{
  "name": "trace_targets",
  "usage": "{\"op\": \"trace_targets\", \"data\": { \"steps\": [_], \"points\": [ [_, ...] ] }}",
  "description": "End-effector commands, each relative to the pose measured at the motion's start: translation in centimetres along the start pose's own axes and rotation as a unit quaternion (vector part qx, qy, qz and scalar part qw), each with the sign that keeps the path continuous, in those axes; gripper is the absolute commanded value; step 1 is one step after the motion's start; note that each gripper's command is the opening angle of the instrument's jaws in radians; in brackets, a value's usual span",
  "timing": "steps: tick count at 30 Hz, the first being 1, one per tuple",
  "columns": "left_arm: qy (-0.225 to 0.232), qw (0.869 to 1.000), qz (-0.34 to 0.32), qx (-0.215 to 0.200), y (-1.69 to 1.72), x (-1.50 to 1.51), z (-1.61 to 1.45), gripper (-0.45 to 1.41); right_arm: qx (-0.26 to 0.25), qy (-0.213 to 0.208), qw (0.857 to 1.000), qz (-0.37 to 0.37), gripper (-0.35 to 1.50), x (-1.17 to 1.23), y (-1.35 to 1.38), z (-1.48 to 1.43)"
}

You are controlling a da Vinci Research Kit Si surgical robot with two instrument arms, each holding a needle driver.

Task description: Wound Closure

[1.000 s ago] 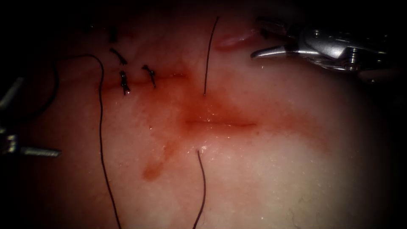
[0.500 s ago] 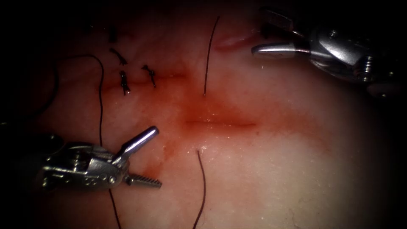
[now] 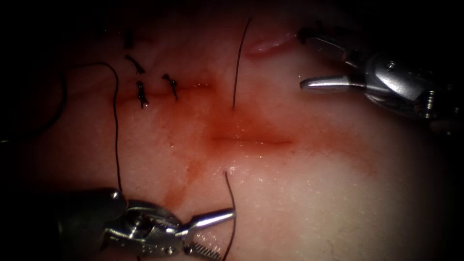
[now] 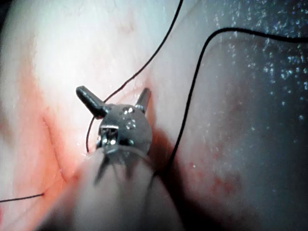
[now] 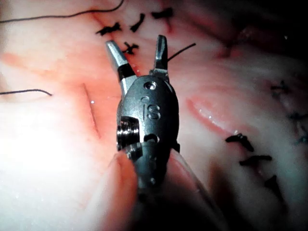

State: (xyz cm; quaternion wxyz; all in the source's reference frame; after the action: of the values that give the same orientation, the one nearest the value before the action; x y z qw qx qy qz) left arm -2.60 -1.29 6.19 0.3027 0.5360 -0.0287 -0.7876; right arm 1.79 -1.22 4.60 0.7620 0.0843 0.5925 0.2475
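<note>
Thread (image 3: 231,212) between left pincer (image 3: 212,234) open jaws, ungripped, right pincer (image 3: 309,63) open, empty

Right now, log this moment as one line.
left claw: open, empty, beside thread | right claw: open, empty | cut: open

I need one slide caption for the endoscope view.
Open left tool beside thread; open right tool holds nothing.

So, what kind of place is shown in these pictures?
Probably a surgical training bench: the tissue with a short cut, dark thread through it, tied stitches nearby, and two open, empty metal tools, left claw and right claw.
</note>
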Motion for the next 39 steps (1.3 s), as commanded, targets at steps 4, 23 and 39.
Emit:
{"op": "trace_targets", "data": {
  "steps": [4, 23, 39],
  "points": [
    [0.020, 1.000, 0.011, -0.009, 0.00, 0.14, 0.04, 0.91, -0.002, 0.002, 1.000, 0.000, 1.48, 0.02, 0.01, 0.15],
    [0.016, 0.999, 0.030, -0.019, -0.21, 0.23, -0.03, -0.45, 0.037, -0.014, 0.999, -0.015, 1.35, -0.13, -0.18, 0.33],
    [0.001, 0.998, -0.017, 0.056, -0.84, 0.02, -0.49, -0.45, 0.138, -0.042, 0.971, -0.192, 0.94, -0.12, -1.24, 0.63]
  ]
}}
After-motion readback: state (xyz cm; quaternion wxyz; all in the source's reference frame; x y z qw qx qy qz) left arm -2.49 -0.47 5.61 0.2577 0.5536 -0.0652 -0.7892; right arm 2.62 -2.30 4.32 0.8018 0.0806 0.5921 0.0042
